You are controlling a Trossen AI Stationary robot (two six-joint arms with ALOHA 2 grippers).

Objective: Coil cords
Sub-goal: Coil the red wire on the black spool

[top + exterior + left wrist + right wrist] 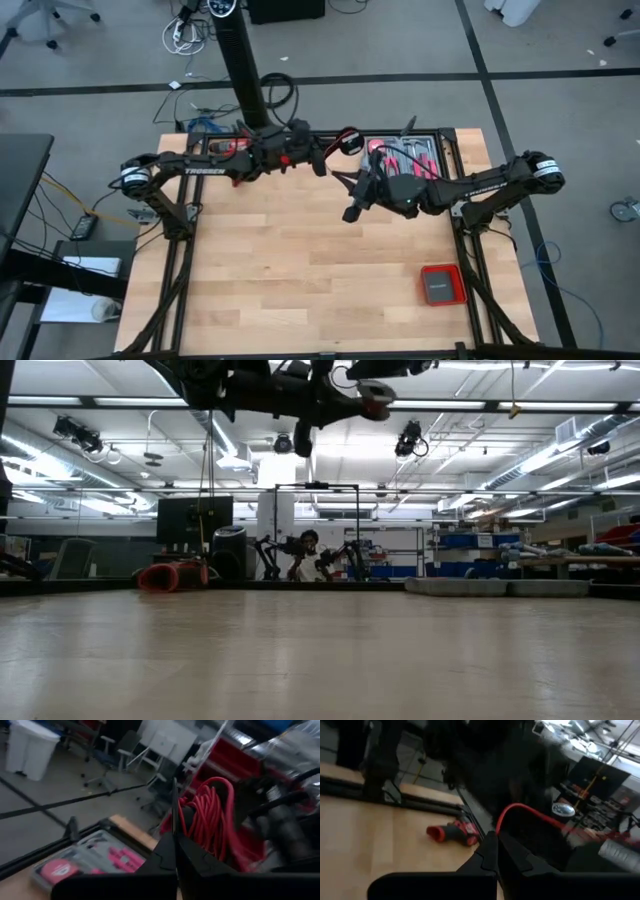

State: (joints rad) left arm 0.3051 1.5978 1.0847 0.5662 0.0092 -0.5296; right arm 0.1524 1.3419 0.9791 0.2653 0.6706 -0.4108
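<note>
The red cord is a small coil point(350, 140) in the air over the table's far edge, and it fills the left wrist view as a bundle of loops point(212, 815). My left gripper point(321, 163) point(174, 787) is shut right at this coil. My right gripper point(351, 212) point(496, 834) hangs nearer the table's middle, shut on a single red strand point(530, 812) that runs off toward the coil. In the low view both arms show only at the top, far above the tabletop. My left gripper meets the coil at its near side point(187, 820), fingers roughly level; the fingers themselves hide the place of contact, so which loops they have cannot be told. The coil hangs clear of the table. My right gripper pinches one strand point(499, 827) between its two fingertips. The strand bows up out of the tips and away toward the table's far side, clear of the table.
A red-and-black drill point(232, 148) point(454, 833) lies at the far left. An open tool case with pink tools point(405, 155) point(85, 862) sits at the far right. A flat red square box point(441, 284) lies near the right front. A black post point(245, 70) rises behind the table.
</note>
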